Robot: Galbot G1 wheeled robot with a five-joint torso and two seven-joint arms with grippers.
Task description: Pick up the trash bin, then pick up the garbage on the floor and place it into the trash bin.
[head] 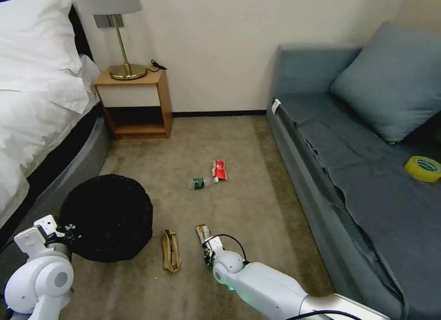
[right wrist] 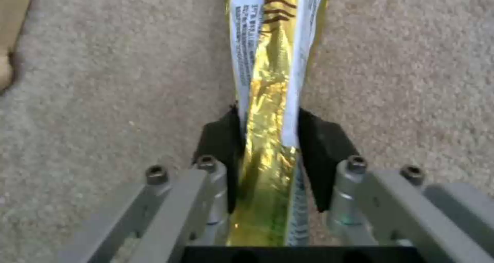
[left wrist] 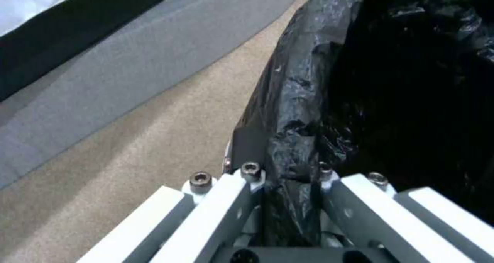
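Beige carpet [head: 239, 140], cream wall [head: 216, 39] — white bed [head: 32, 94], wooden nightstand [head: 138, 99] with brass lamp [head: 121, 35], grey-blue sofa [head: 349, 145] perhaps fabric-covered.

Head overlooks floor; wrists close on pincers.

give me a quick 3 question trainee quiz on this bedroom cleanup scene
1. True or false: the left hand is shut on the trash bin's black bag rim.
2. What does the right hand hold? A) green-label bottle B) gold snack wrapper C) yellow tape roll
3. How many litter pieces lie loose on the carpet, ungripped?

Key:
1. True.
2. B, the gold snack wrapper.
3. Three: the tan crumpled wrapper, the small clear bottle and the red-white packet.
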